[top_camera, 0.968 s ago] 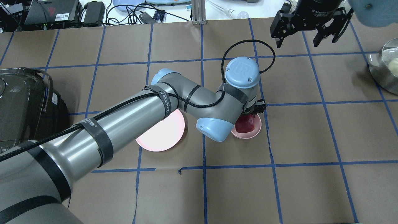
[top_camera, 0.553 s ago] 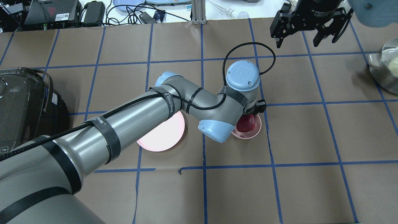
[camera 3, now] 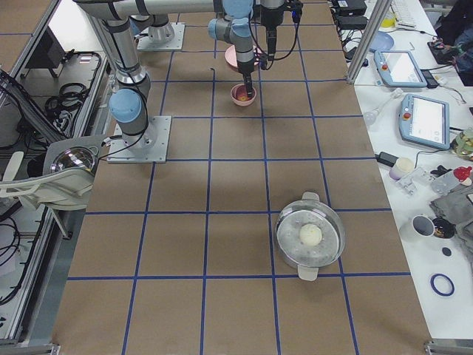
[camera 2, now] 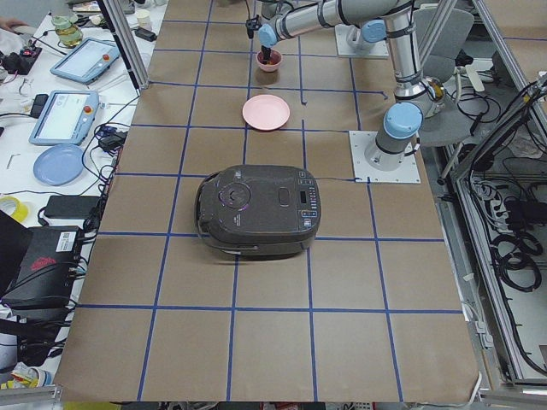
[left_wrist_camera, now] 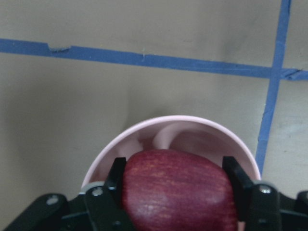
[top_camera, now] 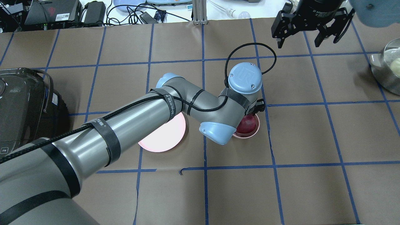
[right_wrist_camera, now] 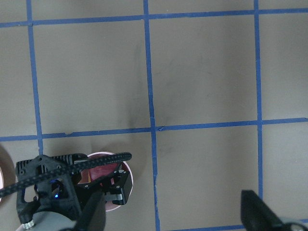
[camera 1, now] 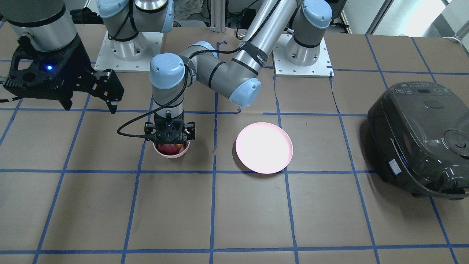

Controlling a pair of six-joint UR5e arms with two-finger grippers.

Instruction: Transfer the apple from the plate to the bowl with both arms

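Observation:
The dark red apple (left_wrist_camera: 180, 192) sits between the fingers of my left gripper (left_wrist_camera: 174, 168), which is opening and letting go of it low inside the small pink bowl (left_wrist_camera: 192, 125). In the front view the left gripper (camera 1: 169, 141) stands upright over the bowl (camera 1: 172, 154), with the apple (camera 1: 169, 148) just showing. From overhead the wrist hides most of the apple (top_camera: 247, 125) and part of the bowl (top_camera: 250, 135). The wide pink plate (top_camera: 162, 134) lies bare beside it, partly under the left forearm. My right gripper (top_camera: 307, 43) is open and empty, raised over the far right.
A black rice cooker (camera 1: 421, 135) stands at the table's left end. A steel pot (top_camera: 387, 68) with a pale ball in it sits at the right edge. Blue tape lines grid the brown table.
My left gripper has gone down a little with the apple, deeper into the bowl. The right arm has not moved.

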